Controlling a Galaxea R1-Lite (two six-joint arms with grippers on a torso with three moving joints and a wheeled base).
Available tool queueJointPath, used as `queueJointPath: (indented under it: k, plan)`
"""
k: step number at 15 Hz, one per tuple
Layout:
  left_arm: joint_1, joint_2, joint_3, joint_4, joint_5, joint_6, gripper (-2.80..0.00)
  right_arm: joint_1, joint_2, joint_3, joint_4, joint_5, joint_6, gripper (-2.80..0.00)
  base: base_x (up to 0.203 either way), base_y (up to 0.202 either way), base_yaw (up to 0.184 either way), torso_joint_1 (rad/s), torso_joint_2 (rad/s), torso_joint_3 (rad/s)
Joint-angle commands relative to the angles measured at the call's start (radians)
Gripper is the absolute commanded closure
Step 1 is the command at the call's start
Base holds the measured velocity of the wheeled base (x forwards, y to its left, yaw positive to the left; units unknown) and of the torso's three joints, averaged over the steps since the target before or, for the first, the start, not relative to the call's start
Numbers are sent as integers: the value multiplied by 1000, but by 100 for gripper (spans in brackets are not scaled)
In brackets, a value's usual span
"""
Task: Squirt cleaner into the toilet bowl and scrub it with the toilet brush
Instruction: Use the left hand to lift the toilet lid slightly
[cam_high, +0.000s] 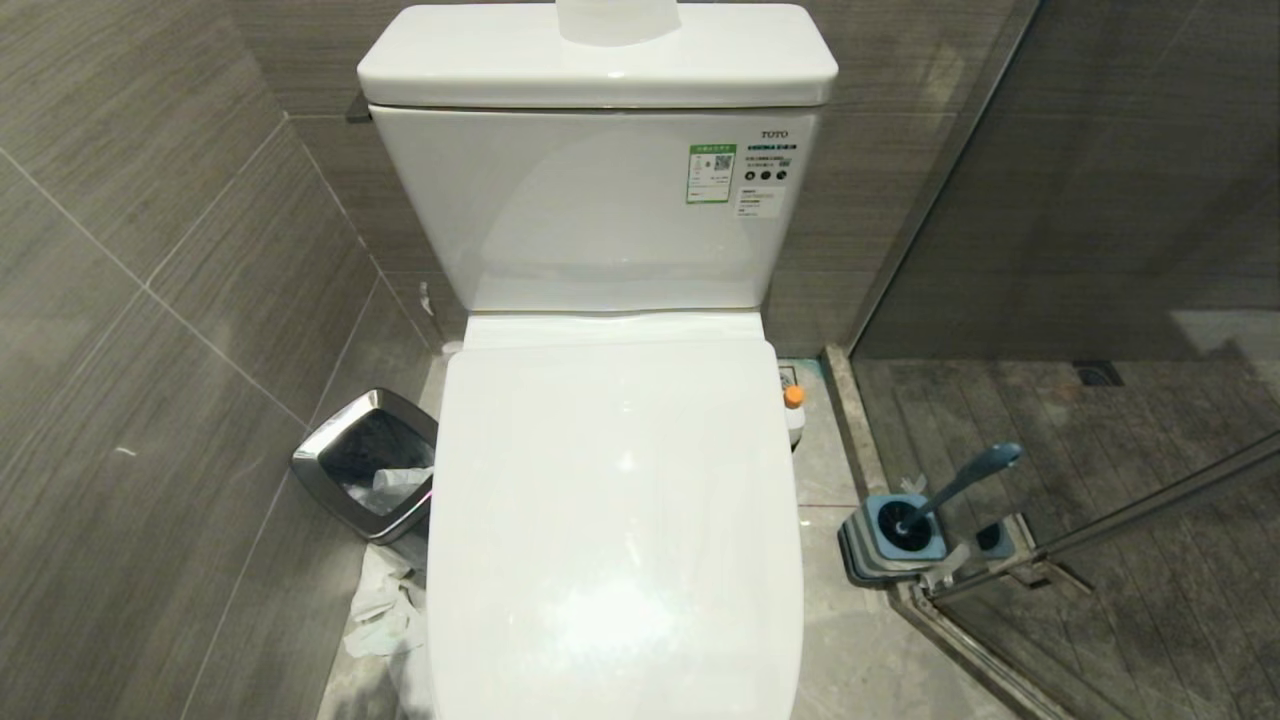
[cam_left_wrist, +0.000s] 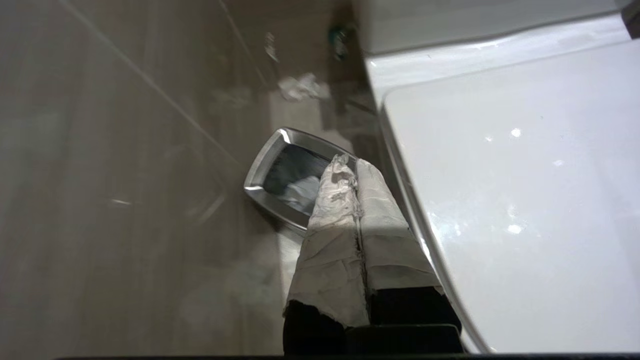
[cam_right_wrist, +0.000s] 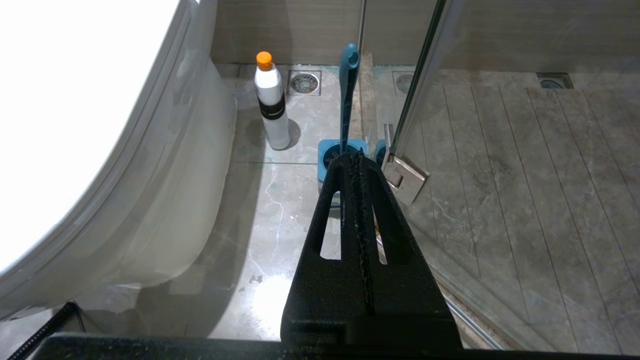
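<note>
1. The toilet lid (cam_high: 615, 520) was down, flat and closed over the bowl, so the bowl itself was hidden from every view.
2. Behind the lid stood the tank (cam_high: 590, 210), with a green-edged sticker (cam_high: 711, 173) on its front, toward the right.
3. Right of the lid, on the floor, stood the cleaner (cam_right_wrist: 270, 102), upright, orange cap on; from the head view only its cap and shoulder (cam_high: 794, 405) peeked out past the lid's edge.
4. Further right of the lid, the brush (cam_high: 965, 480) sat in its blue holder (cam_high: 893, 535), handle leaning up and away from the toilet.
5. The holder was pressed close against the foot of the glass door (cam_right_wrist: 500, 150), just beside the metal hinge (cam_right_wrist: 406, 177).
6. A floor drain (cam_right_wrist: 305, 82) lay beyond the cleaner, near the back wall.
7. Left of the lid stood the steel-rimmed bin (cam_high: 365, 465), with crumpled paper inside and more paper (cam_high: 385, 610) on the floor by it.
8. The left gripper (cam_left_wrist: 350, 165), fingers wrapped in white and pressed together with nothing between them, hung left of the lid's edge, pointing toward the bin.
9. The right gripper (cam_right_wrist: 356, 157), black fingers clamped tight and empty, hung low, right of the lid, pointing toward the holder.
</note>
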Motion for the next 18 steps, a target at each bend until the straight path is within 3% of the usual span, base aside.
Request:
queueJointPath:
  k: [1, 3, 5, 6, 8, 10, 11, 12, 14, 16, 18]
  plan:
    - [5, 282, -42, -23, -65, -60, 0, 0, 0, 26, -1, 0, 0, 0, 0, 0, 0, 0, 0, 0]
    - [26, 487, -114, -71, -185, -101, 0, 0, 0, 25, -1, 0, 0, 0, 0, 0, 0, 0, 0, 0]
    - [73, 672, -252, -63, -376, -126, 0, 0, 0, 25, -1, 0, 0, 0, 0, 0, 0, 0, 0, 0]
    - [99, 731, -341, -13, -489, -134, 0, 0, 0, 25, -1, 0, -1, 0, 0, 0, 0, 0, 0, 0]
    - [166, 824, -473, 131, -792, -152, 0, 0, 0, 25, -1, 0, 0, 0, 0, 0, 0, 0, 0, 0]
    - [237, 890, -522, 217, -1051, -157, 0, 0, 0, 25, -1, 0, 0, 0, 0, 0, 0, 0, 0, 0]
    - [275, 925, -524, 236, -1144, -158, 0, 0, 0, 25, -1, 0, 0, 0, 0, 0, 0, 0, 0, 0]
    - [314, 949, -514, 245, -1217, -159, 0, 0, 0, 25, -1, 0, 0, 0, 0, 0, 0, 0, 0, 0]
    - [357, 984, -443, 249, -1298, -145, 0, 0, 0, 25, -1, 0, 0, 0, 0, 0, 0, 0, 0, 0]
    - [386, 998, -332, 247, -1322, -90, 0, 0, 0, 25, -1, 0, 0, 0, 0, 0, 0, 0, 0, 0]
    - [406, 980, -199, 247, -1338, 7, 0, 0, 0, 25, -1, 0, 0, 0, 0, 0, 0, 0, 0, 0]
